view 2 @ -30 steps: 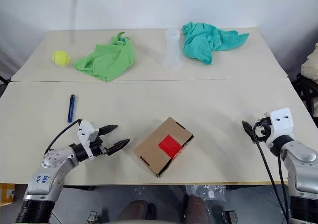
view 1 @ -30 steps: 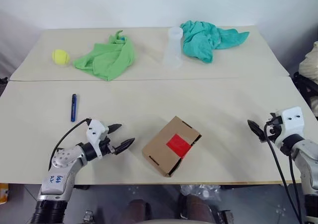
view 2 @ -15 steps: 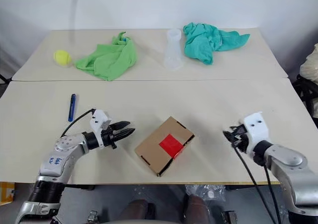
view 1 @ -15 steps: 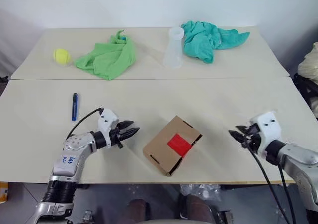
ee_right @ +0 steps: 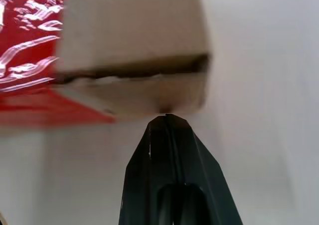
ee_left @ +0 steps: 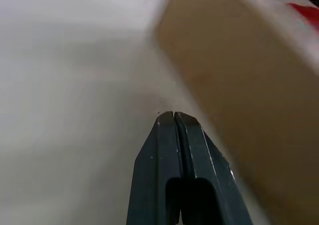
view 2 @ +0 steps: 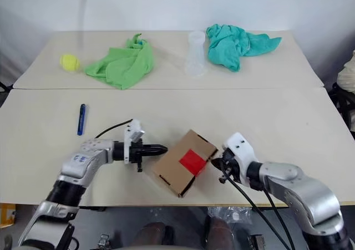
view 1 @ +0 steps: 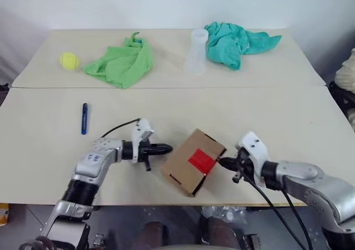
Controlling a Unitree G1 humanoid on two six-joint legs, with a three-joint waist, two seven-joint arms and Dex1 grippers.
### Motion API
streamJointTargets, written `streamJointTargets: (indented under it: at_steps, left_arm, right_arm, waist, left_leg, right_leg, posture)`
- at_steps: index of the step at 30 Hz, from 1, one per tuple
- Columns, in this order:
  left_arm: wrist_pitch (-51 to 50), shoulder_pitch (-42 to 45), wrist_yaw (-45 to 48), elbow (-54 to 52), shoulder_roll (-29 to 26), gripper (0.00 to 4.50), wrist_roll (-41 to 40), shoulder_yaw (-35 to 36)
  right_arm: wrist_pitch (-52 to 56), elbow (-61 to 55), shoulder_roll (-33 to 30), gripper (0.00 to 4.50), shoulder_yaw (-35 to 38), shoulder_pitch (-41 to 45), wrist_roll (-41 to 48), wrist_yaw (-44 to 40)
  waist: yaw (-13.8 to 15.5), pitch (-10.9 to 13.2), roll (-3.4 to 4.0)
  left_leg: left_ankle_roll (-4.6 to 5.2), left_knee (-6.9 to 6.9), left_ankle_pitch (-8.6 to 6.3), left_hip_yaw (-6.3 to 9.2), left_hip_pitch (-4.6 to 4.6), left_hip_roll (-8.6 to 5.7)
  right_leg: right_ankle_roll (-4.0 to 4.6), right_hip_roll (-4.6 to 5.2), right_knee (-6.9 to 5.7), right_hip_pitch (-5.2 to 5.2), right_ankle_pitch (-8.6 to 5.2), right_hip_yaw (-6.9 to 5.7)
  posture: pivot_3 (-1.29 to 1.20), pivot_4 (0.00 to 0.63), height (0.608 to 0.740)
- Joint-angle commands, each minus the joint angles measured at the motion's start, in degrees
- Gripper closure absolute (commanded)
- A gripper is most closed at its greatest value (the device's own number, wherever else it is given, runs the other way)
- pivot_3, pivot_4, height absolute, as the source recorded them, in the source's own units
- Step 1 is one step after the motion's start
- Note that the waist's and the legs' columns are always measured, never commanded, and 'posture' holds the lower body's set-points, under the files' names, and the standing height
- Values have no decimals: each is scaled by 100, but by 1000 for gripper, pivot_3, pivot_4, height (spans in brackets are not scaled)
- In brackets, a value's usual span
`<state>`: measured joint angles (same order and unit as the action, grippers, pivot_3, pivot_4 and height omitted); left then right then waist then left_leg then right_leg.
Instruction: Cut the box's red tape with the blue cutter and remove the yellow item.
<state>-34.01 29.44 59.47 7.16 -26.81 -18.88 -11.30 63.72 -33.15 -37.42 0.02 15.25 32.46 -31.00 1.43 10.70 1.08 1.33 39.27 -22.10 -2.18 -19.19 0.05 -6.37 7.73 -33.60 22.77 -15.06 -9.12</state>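
My two black-fingered grippers, left (view 1: 166, 148) and right (view 1: 223, 162), have closed empty, now flanking the brown cardboard box (view 1: 191, 162); cutting hasn't begun.

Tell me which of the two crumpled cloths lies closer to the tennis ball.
The green cloth, on the far table's left part, right beside the tennis ball. The teal cloth lies to the right, past the clear cup.

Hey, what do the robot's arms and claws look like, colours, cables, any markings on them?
Both arms are silver-grey metal with black joints. Each ends in a white wrist block and a left claw or right claw of two slim black tapered fingers. A thin black cable loops off each wrist. The left forearm bears blue handwriting, too small to read; its upper arm is ribbed black.
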Motion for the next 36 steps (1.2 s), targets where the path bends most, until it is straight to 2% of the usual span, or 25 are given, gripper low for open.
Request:
streamJointTargets:
  at_steps: [1,7,11,18,19,24,28,32,36]
  left_arm:
    - [-124,125,310,-30,133,4471,34,-460]
    - [-25,365,399,139,567,4471,157,-820]
    - [7,497,310,250,867,4471,216,-878]
    - [-39,412,347,205,655,4471,230,-708]
    - [-61,410,335,224,558,4471,225,-626]
    - [66,509,281,525,204,4471,272,-328]
    - [729,873,140,1428,110,4471,549,-140]
    - [1836,1523,-347,2776,425,4471,791,91]
    - [2586,2128,-591,3832,905,4471,894,287]
  right_arm:
    - [-207,325,118,4500,-65,503,-61,0]
    - [-704,1353,362,4500,-191,1328,-536,169]
    - [-921,1602,177,4500,-441,1368,-1024,221]
    - [-1527,1415,93,4500,154,1009,-1612,758]
    - [-1492,1329,82,4500,420,976,-1646,907]
    - [-787,543,-246,4500,1354,545,-1378,879]
    - [414,-394,-782,4500,1859,-207,-798,407]
    - [1331,-1153,-1048,4500,2024,-695,-200,72]
    - [1842,-1522,-1020,4500,1965,-737,200,-26]
  waist:
    - [5,0,0]
    - [17,0,0]
    - [31,0,-1]
    - [-2,0,-1]
    - [-4,1,-1]
    - [-1,1,-1]
    - [30,1,-2]
    - [22,5,-10]
    - [22,13,-22]
  left_leg:
    - [1,0,1,-1,0,0]
    - [3,0,0,1,-6,-8]
    - [9,2,4,-5,-13,-16]
    - [9,2,4,-7,-11,-13]
    - [8,2,5,-6,-9,-13]
    - [5,3,7,-3,-6,-3]
    - [5,6,7,0,-7,-3]
    - [9,29,5,-2,-10,-5]
    - [18,56,3,2,-20,-2]
  right_leg:
    - [-1,2,2,0,1,2]
    - [-2,2,4,0,2,-4]
    - [-7,13,5,0,4,-10]
    - [-9,11,4,0,5,-8]
    - [-9,11,4,0,5,-5]
    - [-9,5,0,2,5,-1]
    - [-9,5,-1,0,5,-2]
    - [-8,8,-10,-1,9,5]
    - [-2,10,-14,-1,24,8]
  posture:
    - [0,150,740]
    - [0,150,740]
    - [0,150,740]
    - [0,150,740]
    - [0,150,740]
    - [0,150,740]
    - [0,150,740]
    - [0,150,740]
    - [0,150,740]
